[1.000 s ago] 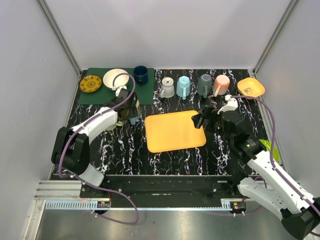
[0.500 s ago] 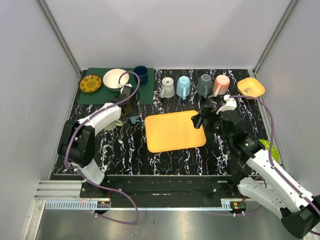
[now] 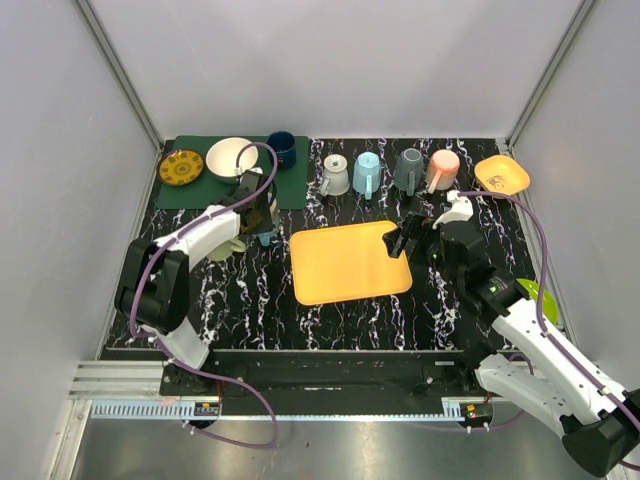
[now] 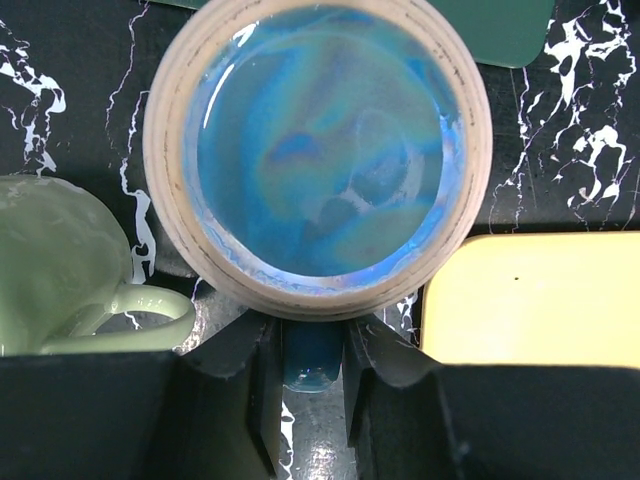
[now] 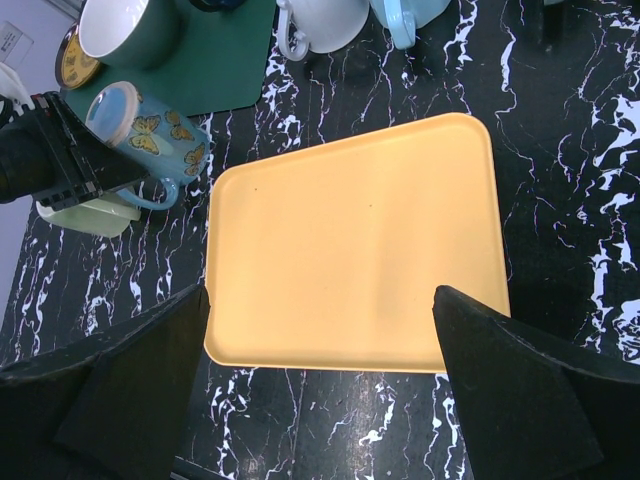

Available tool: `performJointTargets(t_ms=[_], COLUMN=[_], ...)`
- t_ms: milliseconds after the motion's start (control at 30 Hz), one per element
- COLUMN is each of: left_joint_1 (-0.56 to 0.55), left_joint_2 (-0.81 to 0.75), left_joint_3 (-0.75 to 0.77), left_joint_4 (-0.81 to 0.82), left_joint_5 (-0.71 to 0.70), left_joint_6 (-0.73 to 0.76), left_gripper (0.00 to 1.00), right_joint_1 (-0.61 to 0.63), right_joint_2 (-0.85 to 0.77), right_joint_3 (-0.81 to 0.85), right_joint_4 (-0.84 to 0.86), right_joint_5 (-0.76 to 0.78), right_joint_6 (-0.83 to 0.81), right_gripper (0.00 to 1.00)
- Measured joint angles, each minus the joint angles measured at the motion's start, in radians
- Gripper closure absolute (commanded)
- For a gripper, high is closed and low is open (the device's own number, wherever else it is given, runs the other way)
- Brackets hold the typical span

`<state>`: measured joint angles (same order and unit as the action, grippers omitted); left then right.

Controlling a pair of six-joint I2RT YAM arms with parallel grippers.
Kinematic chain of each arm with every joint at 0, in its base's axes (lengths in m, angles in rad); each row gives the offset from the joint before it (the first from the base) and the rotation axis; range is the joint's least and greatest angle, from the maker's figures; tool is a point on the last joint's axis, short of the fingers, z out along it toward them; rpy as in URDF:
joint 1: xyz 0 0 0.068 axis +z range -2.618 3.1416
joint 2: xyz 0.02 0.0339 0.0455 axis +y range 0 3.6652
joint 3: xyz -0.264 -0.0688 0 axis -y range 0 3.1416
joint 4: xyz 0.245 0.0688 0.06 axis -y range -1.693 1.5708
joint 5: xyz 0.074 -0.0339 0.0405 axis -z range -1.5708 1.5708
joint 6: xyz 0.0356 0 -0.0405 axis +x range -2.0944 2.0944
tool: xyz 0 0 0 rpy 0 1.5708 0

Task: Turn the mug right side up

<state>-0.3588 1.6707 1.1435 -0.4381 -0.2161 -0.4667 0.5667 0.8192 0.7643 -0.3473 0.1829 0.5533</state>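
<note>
The mug is blue with butterflies and stands upside down on the black marbled table, its flat blue base with a beige ring facing up. It is also in the right wrist view and the top view. My left gripper reaches it from the side and has both fingers pressed against its blue handle. In the top view the left gripper sits left of the orange tray. My right gripper hangs wide open above the tray's right edge, holding nothing.
A pale green mug lies right beside the blue one. At the back stand a white mug, light blue mug, grey mug, pink mug and orange bowl. A green mat carries a yellow plate, white bowl and dark cup.
The left gripper has shifted slightly toward the mug and closed its jaws in around the handle. The right arm has stayed still.
</note>
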Motion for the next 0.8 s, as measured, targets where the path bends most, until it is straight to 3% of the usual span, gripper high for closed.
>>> performJointTargets(t_ms=[233,533,633,800], left_joint_1=[0.001,0.001,0.003,-0.004], left_joint_2=[-0.079,-0.354,-0.438,-0.525], left_joint_3=[-0.055,-0.060,-0.087,-0.202], left_joint_4=[0.002,-0.019,0.059,0.293], left_joint_5=[0.045,0.179,0.274,0.480], left_joint_6=[-0.004,-0.045,-0.106,-0.295], left_gripper=[1.00,1.00,1.00,1.00], right_joint_1=[0.000,0.000,0.000,0.000], right_joint_2=[0.000,-0.003,-0.020,-0.032], right_joint_3=[0.000,0.000,0.000,0.002], right_joint_4=[-0.008,-0.031,-0.016,0.063], right_joint_5=[-0.001,-0.010,-0.057,-0.266], right_joint_6=[0.000,0.004,0.023,0.061], right_gripper=[0.00,0.00,0.00,0.00])
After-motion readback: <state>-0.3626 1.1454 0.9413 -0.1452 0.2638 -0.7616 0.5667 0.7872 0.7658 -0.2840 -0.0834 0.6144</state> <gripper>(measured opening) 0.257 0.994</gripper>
